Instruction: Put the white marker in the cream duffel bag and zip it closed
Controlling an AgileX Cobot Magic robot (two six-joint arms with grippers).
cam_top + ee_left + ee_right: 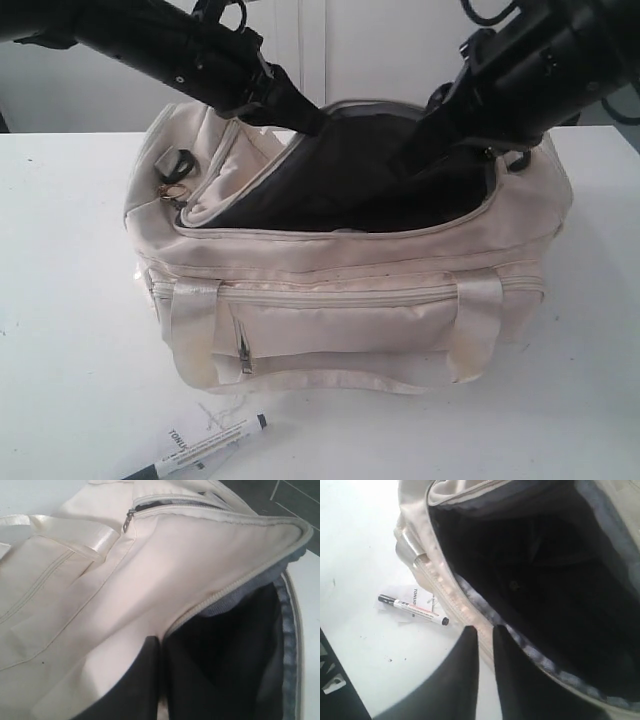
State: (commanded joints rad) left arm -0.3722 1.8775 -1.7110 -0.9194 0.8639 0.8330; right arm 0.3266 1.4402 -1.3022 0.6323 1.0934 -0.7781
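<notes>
The cream duffel bag stands on the white table with its top unzipped and its dark lining showing. My left gripper is shut on the edge of the curved top flap and holds it lifted; in the left wrist view the gripper pinches thin cream fabric. My right gripper hangs over the right part of the opening. Its fingers stand a narrow gap apart, with nothing between them. The white marker lies on the table in front of the bag, seen also as a marker beyond the rim.
A white paper tag lies under the marker. Satin handles hang down the bag's front beside the front zip pocket. A black strap ring and keychain sit at the bag's left end.
</notes>
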